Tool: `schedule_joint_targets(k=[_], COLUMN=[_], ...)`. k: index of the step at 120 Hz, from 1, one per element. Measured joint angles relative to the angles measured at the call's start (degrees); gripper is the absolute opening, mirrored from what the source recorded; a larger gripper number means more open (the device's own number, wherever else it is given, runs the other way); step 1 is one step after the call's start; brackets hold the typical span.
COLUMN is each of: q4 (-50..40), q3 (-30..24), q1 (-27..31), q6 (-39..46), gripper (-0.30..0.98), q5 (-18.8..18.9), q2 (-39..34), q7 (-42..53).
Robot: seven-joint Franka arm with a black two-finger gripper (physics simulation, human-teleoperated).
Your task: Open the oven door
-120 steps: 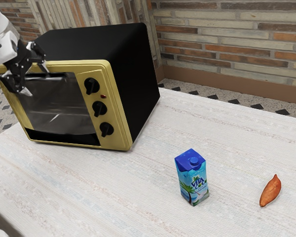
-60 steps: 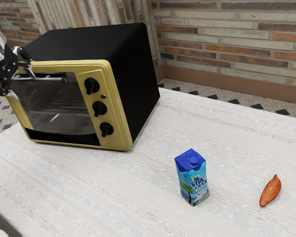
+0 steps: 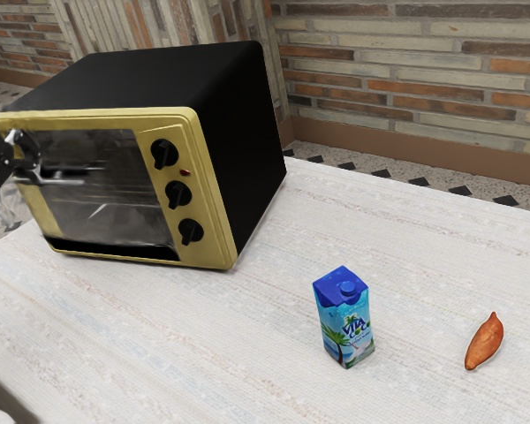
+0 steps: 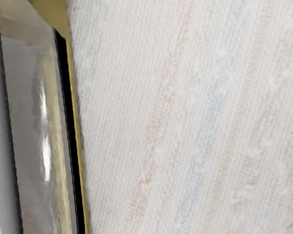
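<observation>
Exterior view: oven point(image 3: 181, 79) upper left of frame, door point(image 3: 110, 208) there too, looks slightly ajar at the top. Gripper point(image 3: 19, 187) at left edge, fingers apart, one at the handle point(image 3: 66, 176), not clamped. Step, judged: drawing door down by hooked finger. Next move: pull outward and down in an arc; finger could slip off.

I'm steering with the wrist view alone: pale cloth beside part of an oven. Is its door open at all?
Observer: Yes, it looks partway open: the door leans outward at its top.
Visitor: Where's the grabby bit?
Observer: The gripper is by the handle, at the end farther from the knobs.
Visitor: Anything I might knock over?
Observer: A blue carton stands upright on the table, away from the door.
</observation>
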Motion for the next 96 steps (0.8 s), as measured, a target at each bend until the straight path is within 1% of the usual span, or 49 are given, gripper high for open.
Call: schedule_joint_targets(k=[2,4,6,7,12,15,17,19,21,25,28,31,34,37,44,49,58,64,68,77,96], q4=[-4.10,-8.99,-16.18,-19.80,-41.32,-50.78,-53.34,-52.65,-48.87,-34.70,-22.38,-10.04,-1.13,4.25,13.47,19.02,23.57,23.78,23.66,23.41,23.26], q3=[-0.15,-0.17,-0.43,-0.61,-1.35,-0.92,0.52,2.04,2.80,3.36,3.26,0.32,-3.63,-7.32,-10.11,-12.48,-13.96,-14.36,-14.50,-14.61,-14.90], q1=[0.15,-0.15,-0.40,-0.31,-3.38,-5.31,-6.08,-6.79,-7.33,-7.95,-8.53,-9.80,-10.95,-11.54,-12.04,-12.17,-12.40,-12.74,-12.52,-11.46,-12.63], q6=[1.02,2.25,3.85,4.71,9.23,10.50,10.67,10.41,9.78,7.78,5.69,3.05,0.63,-0.97,-3.28,-5.98,-10.79,-13.18,-14.47,-16.69,-19.41], gripper=[0.63,0.60,0.48,0.47,0.52,0.54,0.56,0.57,0.58,0.60,0.62,0.62,0.63,0.64,0.65,0.66,0.67,0.67,0.68,0.68,0.68], q5=[-0.07,-0.12,-0.18,-0.24,-0.18,-0.14,-0.12,-0.13,-0.23,-0.75,-1.19,-1.21,-0.73,-0.19,-1.92,-1.56,-1.92,-2.12,-2.23,-2.34,-2.32], q2=[-3.06,-6.76,-12.44,-15.36,-34.09,-46.85,-53.02,-57.04,-58.57,-54.54,-47.52,-37.93,-30.48,-26.13,-17.47,-10.32,1.49,7.70,10.53,13.12,13.72], q7=[0.00,0.00,-0.01,-0.01,-0.01,0.06,0.11,0.12,0.01,-0.51,-1.10,-1.55,-1.91,-2.36,-5.77,-10.82,-21.19,-27.69,-31.74,-40.05,-54.68])
